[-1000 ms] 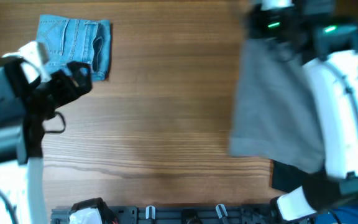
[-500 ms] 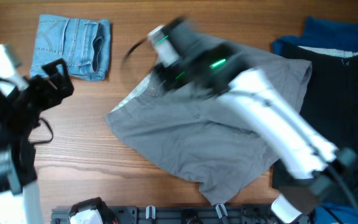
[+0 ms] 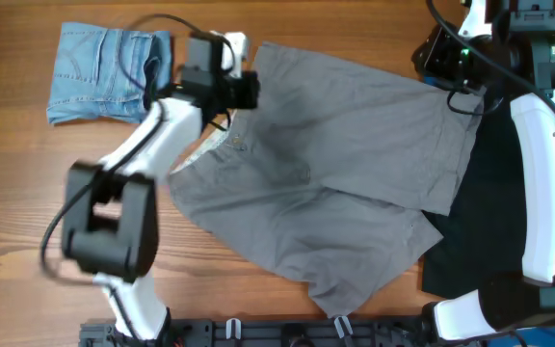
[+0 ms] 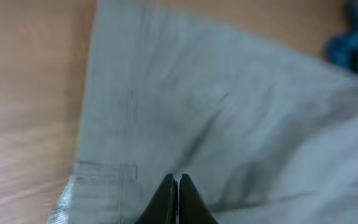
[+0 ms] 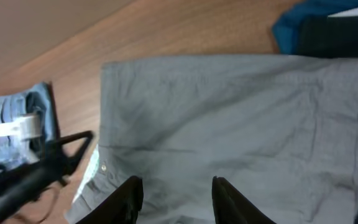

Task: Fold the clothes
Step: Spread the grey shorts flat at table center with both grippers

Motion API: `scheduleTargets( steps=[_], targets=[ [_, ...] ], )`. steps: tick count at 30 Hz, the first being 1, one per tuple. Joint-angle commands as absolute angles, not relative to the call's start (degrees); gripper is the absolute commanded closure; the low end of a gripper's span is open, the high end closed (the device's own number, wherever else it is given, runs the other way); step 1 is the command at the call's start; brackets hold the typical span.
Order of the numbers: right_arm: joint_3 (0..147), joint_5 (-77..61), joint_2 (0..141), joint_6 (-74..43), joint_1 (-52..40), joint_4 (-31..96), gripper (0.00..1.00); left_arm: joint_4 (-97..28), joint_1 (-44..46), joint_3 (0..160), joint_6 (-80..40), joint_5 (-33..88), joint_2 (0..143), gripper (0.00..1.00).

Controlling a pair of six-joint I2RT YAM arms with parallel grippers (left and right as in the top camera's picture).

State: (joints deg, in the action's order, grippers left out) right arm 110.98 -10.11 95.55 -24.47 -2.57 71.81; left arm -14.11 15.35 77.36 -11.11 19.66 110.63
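The large grey shorts point(image 3: 335, 183) lie spread across the middle of the table, waistband with pale lining at the left. My left gripper point(image 3: 249, 90) hovers at their far left corner. In the left wrist view its jaws point(image 4: 178, 182) stand pressed together over the grey cloth point(image 4: 229, 106), and no fold shows between them. My right gripper point(image 3: 443, 60) is at the shorts' far right edge. Seen from the right wrist, it point(image 5: 176, 183) is open above the grey fabric point(image 5: 241, 106), with nothing between its fingers.
Folded light-blue denim shorts point(image 3: 112, 69) lie at the far left corner. A black garment point(image 3: 499, 193) lies under the right arm, with a blue one point(image 5: 289, 22) beside it. A dark rail point(image 3: 258, 333) runs along the front edge.
The left arm swung in from the left edge to the shorts' far left corner and its jaws closed. The right arm pulled back from the middle to the far right, leaving the shorts laid flatter.
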Motion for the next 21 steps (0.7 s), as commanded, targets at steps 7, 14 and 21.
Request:
scheduleTargets(
  steps=[7, 14, 21],
  targets=[
    [110.8, -6.42, 97.62, -24.49, -2.72, 74.5, 0.59, -12.75, 13.98, 77.43, -15.99, 0.32, 127.33, 0.96],
    [105.38, -6.22, 99.72, -18.04, -2.72, 73.28, 0.58, -16.95, -4.27, 83.83, -18.22, 10.9, 127.39, 0.96],
    [91.35, -18.0, 107.98, -7.88, -3.92, 61.21, 0.35, -19.62, -2.61, 85.1, -15.0, 17.19, 119.35, 0.82]
  ],
)
